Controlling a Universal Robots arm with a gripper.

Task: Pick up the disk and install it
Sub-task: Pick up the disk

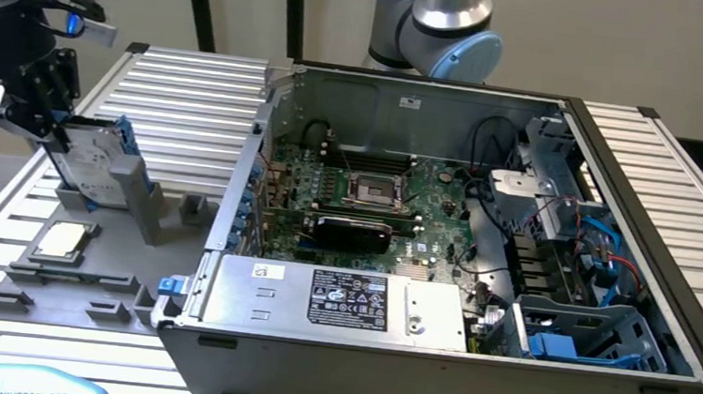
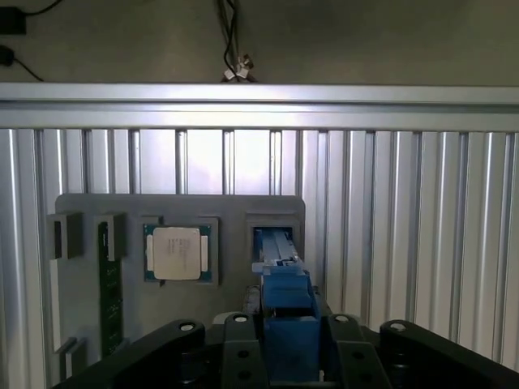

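The disk (image 1: pixel 88 165), a silver-grey drive with a white label in a blue carrier, stands on edge in a slot of the grey fixture (image 1: pixel 81 284) at the exterior view's left. My gripper (image 1: pixel 56 129) comes down on its upper edge, the black fingers on either side. In the wrist view the blue carrier (image 2: pixel 285 312) sits tight between the two black fingers (image 2: pixel 357 340), with my gripper (image 2: pixel 288 332) shut on it. The disk's lower end still reaches into the slot (image 2: pixel 274 241).
A small square CPU chip (image 1: pixel 62 240) (image 2: pixel 177 253) lies in the fixture beside the disk, near a green memory stick (image 2: pixel 109 284). The open computer case (image 1: pixel 650 230) holds the motherboard, a grey power supply (image 1: pixel 343 300) and a blue drive bay (image 1: pixel 579 339). Ribbed aluminium table (image 2: pixel 405 227) all around.
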